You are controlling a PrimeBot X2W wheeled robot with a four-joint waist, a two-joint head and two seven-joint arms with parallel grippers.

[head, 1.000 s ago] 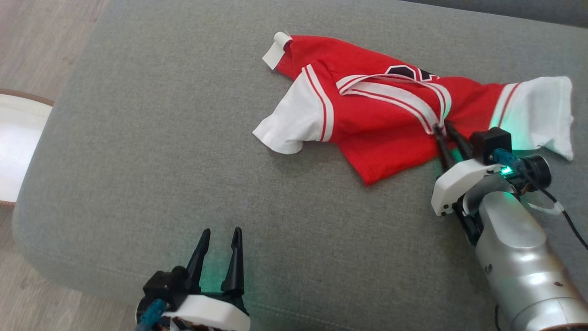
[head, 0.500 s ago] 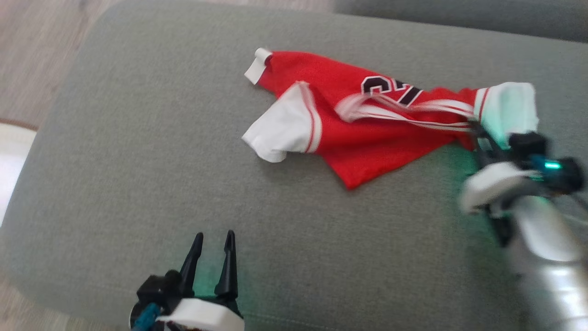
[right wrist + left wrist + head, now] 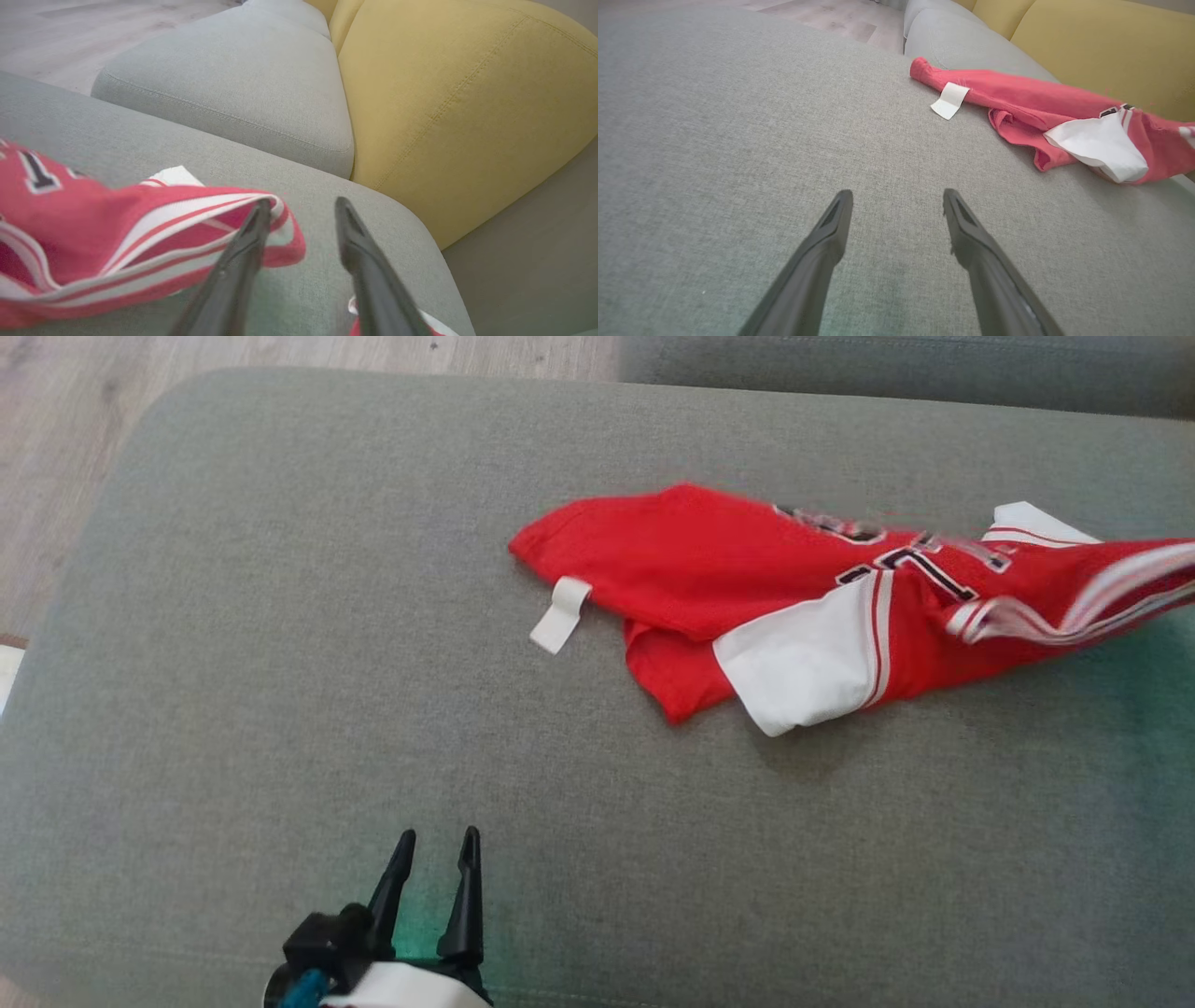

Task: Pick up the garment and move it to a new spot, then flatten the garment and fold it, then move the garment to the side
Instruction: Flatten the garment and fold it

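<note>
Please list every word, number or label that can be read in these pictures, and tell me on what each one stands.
"1": a black figure with a white outline on the red garment, in the right wrist view; it may be part of a longer number.
Black lettering on the same garment in the head view: too blurred to read.
The white tag at the garment's edge: no print can be made out.

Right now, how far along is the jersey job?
Early: nothing finished. The jersey lies crumpled on the cushion, a white sleeve flopped over it, neither flat nor folded. In hand: right gripper, jaws apart, beside the striped trim; left gripper open over bare cushion. Left: flatten, fold, move aside.
</note>
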